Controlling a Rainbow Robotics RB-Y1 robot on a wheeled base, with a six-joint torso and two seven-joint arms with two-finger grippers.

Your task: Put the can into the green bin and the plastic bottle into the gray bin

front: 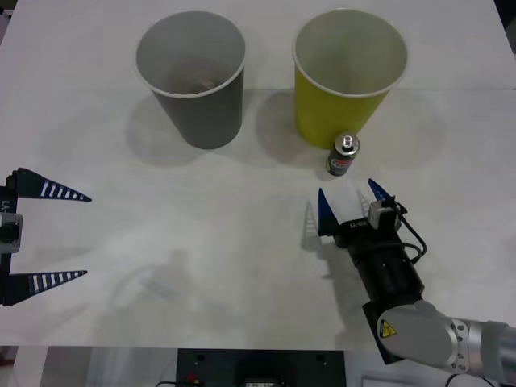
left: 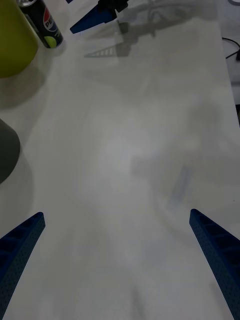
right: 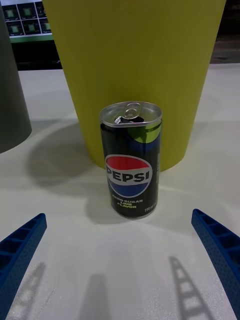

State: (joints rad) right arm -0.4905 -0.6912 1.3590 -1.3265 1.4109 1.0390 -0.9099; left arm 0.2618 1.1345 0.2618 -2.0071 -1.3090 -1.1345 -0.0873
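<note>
The can point(front: 344, 154) stands upright on the white bench point(front: 242, 266), just before the green bin point(front: 347, 76). The right pincer point(front: 351, 205), spread wide, sits near the can. The left pincer point(front: 48, 235) rests spread, well apart.

Lab-like test bench: bare white table point(front: 242, 266), monitor wall of small screens point(right: 25, 20) behind

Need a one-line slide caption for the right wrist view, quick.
Right gripper, fingers open, faces the upright can standing just before the green bin on the white table.
</note>
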